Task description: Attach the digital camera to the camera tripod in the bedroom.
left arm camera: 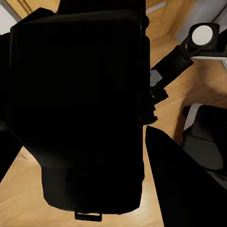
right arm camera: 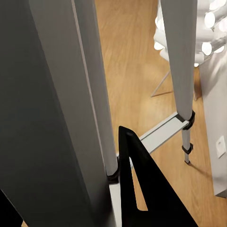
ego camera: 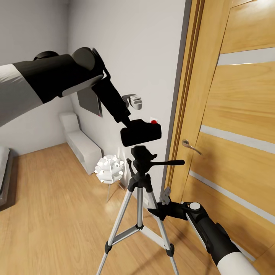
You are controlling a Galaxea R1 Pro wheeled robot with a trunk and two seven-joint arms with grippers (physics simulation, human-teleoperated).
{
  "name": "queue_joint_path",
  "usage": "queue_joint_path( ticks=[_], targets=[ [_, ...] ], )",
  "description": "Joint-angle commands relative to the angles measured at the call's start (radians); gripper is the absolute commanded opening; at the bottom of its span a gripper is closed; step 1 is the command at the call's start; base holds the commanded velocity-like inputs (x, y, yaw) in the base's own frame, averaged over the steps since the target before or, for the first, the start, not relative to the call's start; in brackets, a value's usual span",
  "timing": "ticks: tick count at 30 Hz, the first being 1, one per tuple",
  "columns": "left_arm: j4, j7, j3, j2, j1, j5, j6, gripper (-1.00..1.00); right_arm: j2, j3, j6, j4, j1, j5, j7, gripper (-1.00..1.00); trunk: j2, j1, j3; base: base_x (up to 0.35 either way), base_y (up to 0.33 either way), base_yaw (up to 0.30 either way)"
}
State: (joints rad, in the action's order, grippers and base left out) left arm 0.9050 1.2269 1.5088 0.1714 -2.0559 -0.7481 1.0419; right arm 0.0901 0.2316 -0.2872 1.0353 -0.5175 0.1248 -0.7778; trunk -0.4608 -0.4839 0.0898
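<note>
My left gripper (ego camera: 130,123) is shut on the digital camera (ego camera: 140,132), a black body with a red dot, gripping it at its upper left corner. The camera hangs just above the black head (ego camera: 142,154) of the camera tripod (ego camera: 139,206), with a narrow gap between them; the pan handle (ego camera: 170,162) points right. Up close, the camera's dark body (left arm camera: 75,109) sits beside one black finger (left arm camera: 179,184). Lower down, my right gripper (ego camera: 159,208) straddles the tripod's right silver leg and looks shut on it. A black fingertip (right arm camera: 142,189) lies against that leg (right arm camera: 52,118).
A wooden door (ego camera: 236,126) with a metal handle (ego camera: 190,145) stands close on the right. A white spiky lamp (ego camera: 110,170) on thin legs sits behind the tripod, and a white bench (ego camera: 82,144) runs along the wall. A bed edge (ego camera: 4,172) shows at the far left.
</note>
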Motion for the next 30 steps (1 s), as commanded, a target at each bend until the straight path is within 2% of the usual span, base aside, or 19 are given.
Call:
queue_joint_path(
  ticks=[1,7,11,30],
  targets=[
    [0.0,0.003,0.004,0.001,-0.002,-0.002,0.005,-1.0,0.0,0.001,-0.004,0.002,-0.001,0.006,-0.003,-1.0,-0.002,-0.001,0.002,0.0,0.0,0.0],
    [-0.001,0.004,0.042,-0.001,-0.001,-0.006,0.005,-1.0,0.0,0.001,-0.004,0.002,-0.001,0.007,-0.003,-1.0,-0.002,-0.001,0.002,0.0,0.0,0.0],
    [-0.002,0.006,0.055,-0.001,-0.001,-0.007,0.005,-1.0,0.0,0.001,-0.004,0.002,-0.001,0.007,-0.003,-1.0,-0.002,-0.001,0.002,0.0,0.0,0.0],
    [-0.021,0.008,0.062,-0.005,0.006,-0.012,0.005,-1.0,0.0,0.001,-0.004,0.002,-0.001,0.006,-0.003,-1.0,-0.002,-0.001,0.002,0.0,0.0,0.0]
  ],
)
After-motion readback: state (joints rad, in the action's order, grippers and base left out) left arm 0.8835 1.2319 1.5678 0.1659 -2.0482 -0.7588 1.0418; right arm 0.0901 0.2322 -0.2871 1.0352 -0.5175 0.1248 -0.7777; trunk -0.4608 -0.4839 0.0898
